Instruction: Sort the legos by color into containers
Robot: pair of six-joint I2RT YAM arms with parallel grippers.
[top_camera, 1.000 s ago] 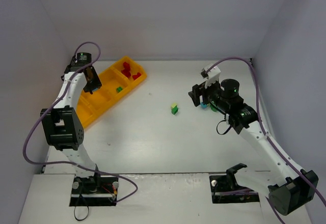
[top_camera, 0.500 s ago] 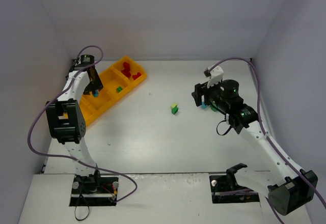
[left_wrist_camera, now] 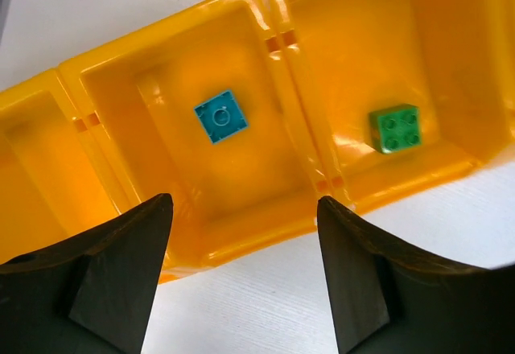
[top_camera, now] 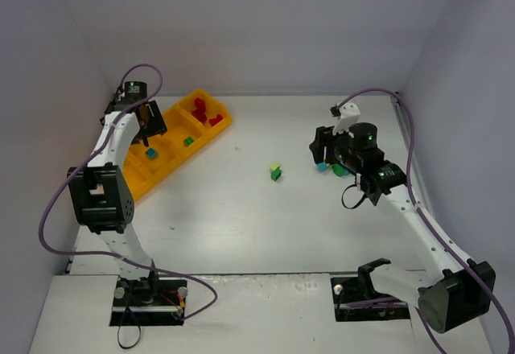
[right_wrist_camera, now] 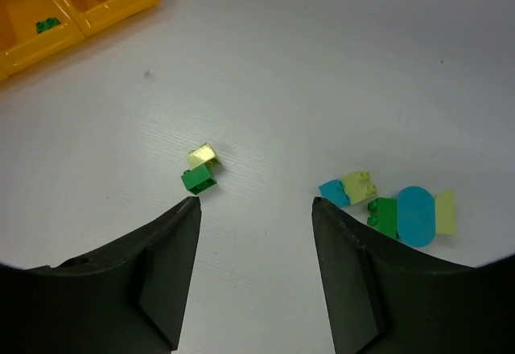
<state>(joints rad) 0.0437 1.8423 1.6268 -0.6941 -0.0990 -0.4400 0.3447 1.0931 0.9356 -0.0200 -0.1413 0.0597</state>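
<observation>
Containers (top_camera: 141,177): glossy yellow-orange plastic tray, four square walled wells, set at far left within my reach.
Left gripper (left_wrist_camera: 241,209): fingers spread, empty, above the well where one light blue brick (left_wrist_camera: 220,117) lies; green brick (left_wrist_camera: 395,128) next door.
Right gripper (right_wrist_camera: 255,203): parted, holding nothing, hovering over loose legos (right_wrist_camera: 394,209), probably choosing.
Loose legos: tiny studded and rounded pieces, clustered well apart from the tray.

No writing, label, brand, number or sign can be read anywhere in these views: the tray (left_wrist_camera: 282,88), the legos (left_wrist_camera: 395,129) and the table (top_camera: 241,209) all show plain, unmarked surfaces.
</observation>
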